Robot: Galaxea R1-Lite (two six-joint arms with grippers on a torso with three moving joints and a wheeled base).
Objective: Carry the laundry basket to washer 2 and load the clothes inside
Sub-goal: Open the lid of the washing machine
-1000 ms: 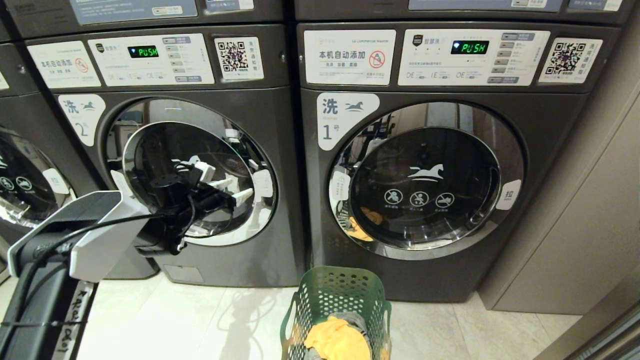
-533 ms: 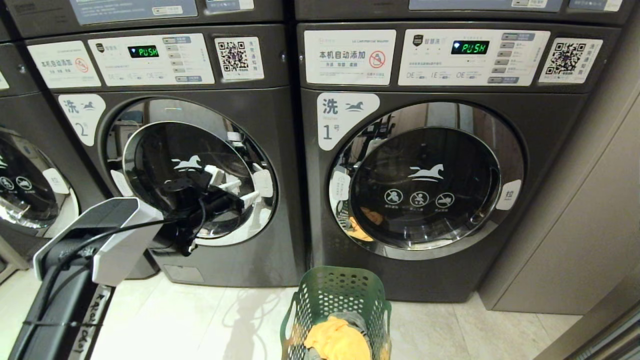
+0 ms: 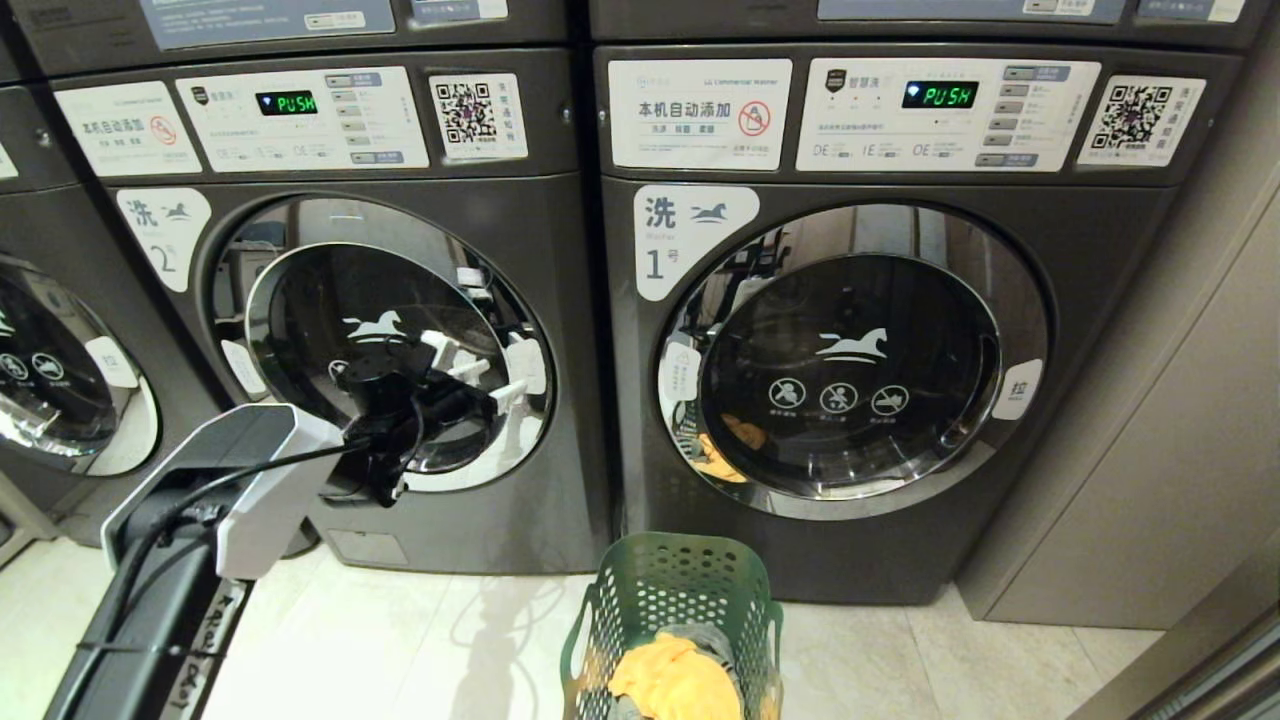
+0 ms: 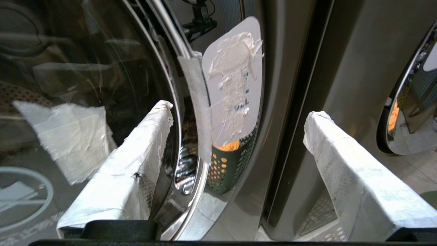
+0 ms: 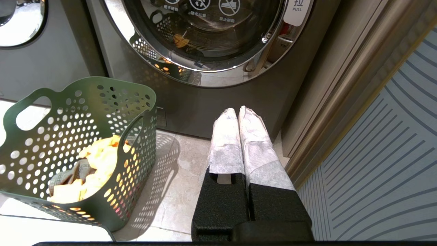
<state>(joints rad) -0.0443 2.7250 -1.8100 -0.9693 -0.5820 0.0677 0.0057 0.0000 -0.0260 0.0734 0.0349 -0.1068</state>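
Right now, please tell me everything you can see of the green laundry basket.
The laundry basket is dark green, plastic by its look, rounded-rectangular, its walls pierced with round holes and a cut-out loop handle on each of two sides. It stands upright on the pale tiled floor, in front of the washer labelled 1, toward that washer's left side. Inside lie yellow clothes and something grey. Neither hand touches it; only the floor does.
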